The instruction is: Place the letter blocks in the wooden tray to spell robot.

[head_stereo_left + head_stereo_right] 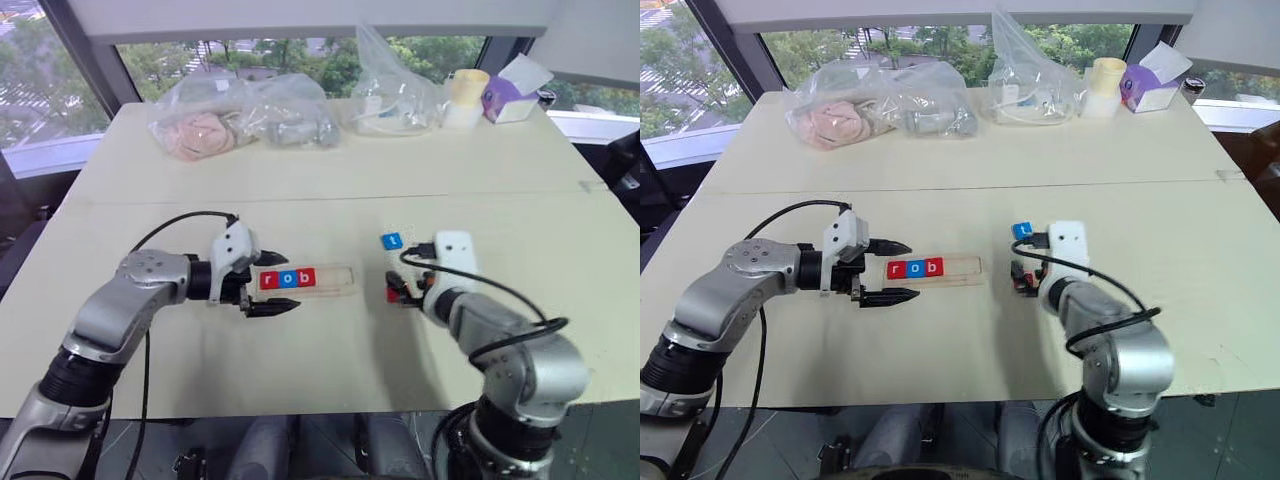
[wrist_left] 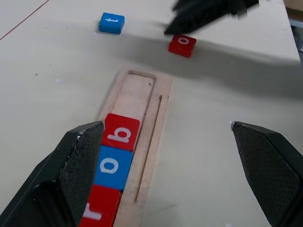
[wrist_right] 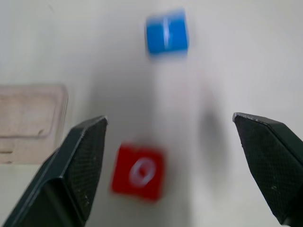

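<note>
Tray (image 1: pixel 318 279): long narrow strip of pale, matte wood, rounded corners, raised rim around one recessed slot, plus a thin groove running along one long side. It lies flat on the table (image 1: pixel 330 190), between the two arms.

Blocks are small flat square tiles, glossy plastic look, white lowercase letters. Three sit edge to edge in the slot at the tray end nearest the left gripper (image 1: pixel 268 283): red r (image 1: pixel 269 280), blue o (image 1: pixel 288 279), red b (image 1: pixel 306 278). The rest of the slot is bare wood.

Two tiles loose on the table off the tray's other end: red o (image 3: pixel 138 172) lying flat between the right gripper's fingers (image 3: pixel 80 165), not touched by either; blue t (image 1: pixel 392 241) just beyond it, apart from it and from the tray.

Left gripper: fingers spread wide, one on each long side of the tray's loaded end, holding nothing. Fingers are black, wedge-shaped, with a fine cross-hatched grip texture.

Right gripper (image 3: pixel 170 170): spread wide too, nothing pinched, pointing down over the red o. Same black textured pads.

Table is a smooth cream top with a seam across the middle. At the far edge: crinkled clear plastic bags (image 1: pixel 240 120), one with something pinkish inside, a pale yellow cup (image 1: pixel 466 95), and a purple tissue box (image 1: pixel 505 100).
</note>
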You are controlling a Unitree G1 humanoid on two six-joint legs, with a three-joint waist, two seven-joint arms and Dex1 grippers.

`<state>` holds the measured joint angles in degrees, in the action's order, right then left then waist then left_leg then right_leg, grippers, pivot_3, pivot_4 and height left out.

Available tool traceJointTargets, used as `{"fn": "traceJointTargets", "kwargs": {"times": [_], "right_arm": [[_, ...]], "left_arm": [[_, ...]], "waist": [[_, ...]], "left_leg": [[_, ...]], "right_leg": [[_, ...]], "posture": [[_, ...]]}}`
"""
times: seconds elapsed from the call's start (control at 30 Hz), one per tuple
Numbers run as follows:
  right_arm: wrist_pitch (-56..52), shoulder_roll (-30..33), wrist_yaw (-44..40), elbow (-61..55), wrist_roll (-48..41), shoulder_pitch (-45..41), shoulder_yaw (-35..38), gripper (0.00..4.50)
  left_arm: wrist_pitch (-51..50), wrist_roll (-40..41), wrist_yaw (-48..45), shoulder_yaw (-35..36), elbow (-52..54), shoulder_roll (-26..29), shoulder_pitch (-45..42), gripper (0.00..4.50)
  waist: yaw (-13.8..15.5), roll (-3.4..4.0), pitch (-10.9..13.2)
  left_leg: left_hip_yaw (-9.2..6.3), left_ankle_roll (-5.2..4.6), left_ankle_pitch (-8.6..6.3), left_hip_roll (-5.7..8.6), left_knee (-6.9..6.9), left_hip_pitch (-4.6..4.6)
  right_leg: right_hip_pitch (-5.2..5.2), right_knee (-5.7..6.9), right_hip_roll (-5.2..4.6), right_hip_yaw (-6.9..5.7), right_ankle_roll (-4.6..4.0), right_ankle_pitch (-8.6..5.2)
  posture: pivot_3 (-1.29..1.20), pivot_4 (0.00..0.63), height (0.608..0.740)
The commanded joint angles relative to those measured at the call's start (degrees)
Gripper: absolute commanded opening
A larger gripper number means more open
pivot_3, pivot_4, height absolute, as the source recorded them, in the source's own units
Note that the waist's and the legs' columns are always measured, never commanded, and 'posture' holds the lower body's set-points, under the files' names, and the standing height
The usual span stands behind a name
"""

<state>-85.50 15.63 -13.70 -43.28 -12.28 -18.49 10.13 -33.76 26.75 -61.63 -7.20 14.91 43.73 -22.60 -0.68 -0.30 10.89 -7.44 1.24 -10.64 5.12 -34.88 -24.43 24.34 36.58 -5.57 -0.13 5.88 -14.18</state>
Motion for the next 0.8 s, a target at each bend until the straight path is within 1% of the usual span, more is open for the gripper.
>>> {"fn": "traceJointTargets", "kwargs": {"times": [0.03, 0.07, 0.13, 0.2, 0.27, 0.3, 0.37, 0.47, 0.63, 0.8], "right_arm": [[14.0, 8.9, -16.4, 2.4, -8.0, 2.0, 1.9, 4.46], [18.1, 11.9, -20.2, 3.7, -9.0, 3.2, 1.7, 4.46], [29.2, 18.7, -30.6, 8.7, -9.9, 7.6, 1.2, 4.46], [45.4, 25.3, -38.0, 16.1, -5.1, 11.5, -2.4, 4.46], [59.9, 29.3, -42.5, 23.0, -0.6, 13.4, -6.3, 4.46], [63.8, 29.8, -44.3, 25.6, -0.5, 13.5, -7.1, 4.46], [67.6, 29.4, -47.4, 30.6, -2.1, 12.4, -7.7, 4.46], [74.8, 29.0, -49.9, 37.8, -0.9, 9.1, -9.8, 4.46], [81.0, 28.1, -53.0, 46.8, 0.0, 4.5, -12.2, 4.46], [85.2, 27.2, -55.1, 53.7, 1.4, 0.6, -14.5, 4.46]], "left_arm": [[-0.4, 2.0, -2.6, 2.0, 2.0, 1.6, -0.9, 4.5], [-0.4, 2.1, -3.2, 1.9, 2.0, 1.9, -1.0, 4.5], [-0.4, 2.4, -5.5, 1.3, 2.8, 3.5, -1.3, 4.5], [0.4, 1.2, -7.8, 0.1, 3.7, 5.4, -1.6, 4.5], [2.3, -1.4, -9.3, -2.0, 4.8, 7.2, -1.7, 4.5], [2.1, -1.2, -9.5, -2.1, 5.3, 7.3, -1.7, 4.5], [0.3, 0.8, -8.6, -1.3, 6.0, 5.9, -1.9, 4.5], [-0.2, 0.4, -7.7, -1.2, 6.4, 5.5, -1.2, 4.5], [-3.2, 2.1, -4.8, -0.5, 8.9, 4.2, -0.5, 4.5], [-5.0, 2.6, -3.6, -0.5, 10.5, 4.4, -0.4, 4.5]], "waist": [[-0.1, 0.0, 0.0], [-0.1, -0.02, 0.0], [-0.1, -0.04, 0.0], [-0.1, -0.05, 0.0], [-0.1, -0.06, 0.0], [-0.2, -0.06, 0.0], [-0.3, -0.07, 0.0], [-0.2, -0.09, 0.0], [0.0, -0.09, 0.0], [0.1, -0.09, 0.0]], "left_leg": [[0.01, 0.0, 0.0, -0.01, 0.06, 0.01], [0.01, -0.02, 0.0, -0.03, 0.12, 0.01], [0.03, -0.09, -0.04, -0.05, 0.18, 0.01], [0.07, -0.16, -0.09, -0.04, 0.2, -0.01], [0.19, -0.23, -0.12, -0.03, 0.18, -0.01], [0.27, -0.23, -0.13, -0.02, 0.14, 0.0], [0.36, -0.23, -0.13, -0.05, 0.1, 0.03], [0.29, -0.23, -0.13, -0.09, -0.04, 0.02], [0.24, -0.22, -0.13, -0.08, -0.11, 0.02], [0.22, -0.22, -0.13, -0.04, -0.1, 0.01]], "right_leg": [[-0.03, -0.09, 0.0, 0.0, 0.01, 0.0], [-0.09, -0.21, 0.01, -0.03, 0.06, -0.01], [-0.12, -0.29, 0.0, -0.05, 0.05, 0.0], [-0.13, -0.37, 0.0, -0.05, 0.15, 0.01], [-0.2, -0.44, -0.02, -0.04, 0.28, 0.06], [-0.21, -0.45, -0.04, -0.01, 0.27, 0.06], [-0.23, -0.45, -0.04, 0.08, 0.19, 0.03], [-0.26, -0.41, -0.03, 0.09, 0.16, 0.08], [-0.3, -0.41, -0.02, 0.09, 0.15, 0.11], [-0.3, -0.42, -0.01, 0.09, 0.16, 0.12]], "posture": [[0.0, 0.15, 0.74], [0.0, 0.15, 0.74], [0.0, 0.15, 0.74], [0.0, 0.15, 0.74], [0.0, 0.15, 0.74], [0.0, 0.15, 0.74], [0.0, 0.15, 0.74], [0.0, 0.15, 0.74], [0.0, 0.15, 0.74], [0.0, 0.15, 0.74]]}}
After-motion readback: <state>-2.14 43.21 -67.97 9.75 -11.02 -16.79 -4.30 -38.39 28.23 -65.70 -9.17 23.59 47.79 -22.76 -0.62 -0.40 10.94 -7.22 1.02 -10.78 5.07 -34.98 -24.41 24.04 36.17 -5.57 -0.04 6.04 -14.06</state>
